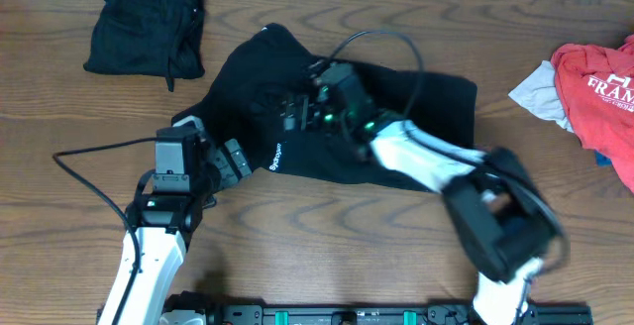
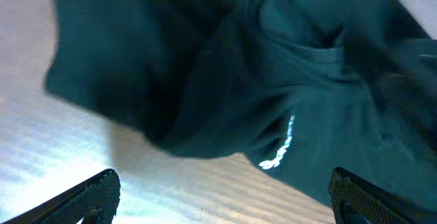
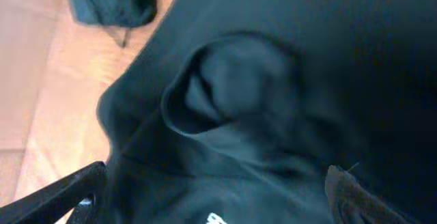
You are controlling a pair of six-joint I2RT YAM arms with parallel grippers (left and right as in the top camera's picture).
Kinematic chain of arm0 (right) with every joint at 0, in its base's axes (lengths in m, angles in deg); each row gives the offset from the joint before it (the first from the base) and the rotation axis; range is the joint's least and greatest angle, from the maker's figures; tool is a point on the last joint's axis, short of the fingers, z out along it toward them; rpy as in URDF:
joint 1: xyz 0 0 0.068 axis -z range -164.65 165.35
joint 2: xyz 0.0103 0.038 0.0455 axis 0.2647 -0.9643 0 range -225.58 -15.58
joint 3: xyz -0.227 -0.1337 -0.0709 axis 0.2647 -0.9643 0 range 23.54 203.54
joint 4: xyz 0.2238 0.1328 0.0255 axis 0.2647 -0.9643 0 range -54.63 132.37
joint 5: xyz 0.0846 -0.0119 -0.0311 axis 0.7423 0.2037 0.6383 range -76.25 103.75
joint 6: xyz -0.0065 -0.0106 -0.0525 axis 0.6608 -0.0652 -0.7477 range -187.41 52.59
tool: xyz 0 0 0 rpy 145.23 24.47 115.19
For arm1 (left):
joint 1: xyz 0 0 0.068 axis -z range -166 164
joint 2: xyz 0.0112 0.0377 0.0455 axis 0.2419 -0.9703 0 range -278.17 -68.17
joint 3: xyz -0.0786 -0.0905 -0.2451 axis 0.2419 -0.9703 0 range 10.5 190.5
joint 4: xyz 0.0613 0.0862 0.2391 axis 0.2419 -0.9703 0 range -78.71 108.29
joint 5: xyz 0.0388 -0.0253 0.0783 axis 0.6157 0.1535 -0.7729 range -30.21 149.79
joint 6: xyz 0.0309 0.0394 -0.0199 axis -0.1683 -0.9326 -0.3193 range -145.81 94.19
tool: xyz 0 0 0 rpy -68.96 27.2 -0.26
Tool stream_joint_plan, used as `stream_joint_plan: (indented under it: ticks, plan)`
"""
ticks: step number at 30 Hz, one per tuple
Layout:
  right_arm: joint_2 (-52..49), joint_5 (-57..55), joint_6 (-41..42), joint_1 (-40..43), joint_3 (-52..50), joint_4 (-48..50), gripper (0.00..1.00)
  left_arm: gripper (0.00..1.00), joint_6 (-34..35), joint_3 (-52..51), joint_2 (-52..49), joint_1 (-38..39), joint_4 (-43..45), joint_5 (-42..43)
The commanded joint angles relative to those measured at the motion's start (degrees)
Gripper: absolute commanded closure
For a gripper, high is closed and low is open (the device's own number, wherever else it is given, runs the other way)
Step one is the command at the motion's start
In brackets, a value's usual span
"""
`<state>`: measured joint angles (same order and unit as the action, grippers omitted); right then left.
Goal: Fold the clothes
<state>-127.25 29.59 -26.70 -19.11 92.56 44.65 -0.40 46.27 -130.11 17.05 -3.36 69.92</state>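
A black top lies crumpled and half spread in the middle of the table, with white lettering near its front-left edge. My right gripper hovers open over its collar, fingers wide apart with nothing pinched between them. My left gripper is open at the garment's front-left edge, above bare wood, with the lettering just ahead of it. Another black garment sits folded at the back left. A red tee with white letters and a light grey piece lie at the right edge.
The wooden table shows bare between the garment and the front edge. Cables trail from both arms, one across the black top, one to the left. The right arm reaches in from the front right.
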Motion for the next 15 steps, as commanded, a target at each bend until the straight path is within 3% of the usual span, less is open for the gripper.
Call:
stream_joint_plan:
  ticks: [1,9,15]
  plan:
    - [10.3,-6.3,-8.2,3.6,1.2,-7.5,0.01,0.03,-2.5,0.9,-3.0,-0.2,1.8,2.8]
    - [24.4,-12.2,-14.3,9.7,1.2,-32.7,0.01,0.03,-4.2,0.9,-15.5,-0.2,11.9,6.2]
    - [26.8,-13.1,-15.5,12.8,1.2,-49.2,0.01,0.03,-5.7,0.9,-20.7,-0.3,13.7,6.1]
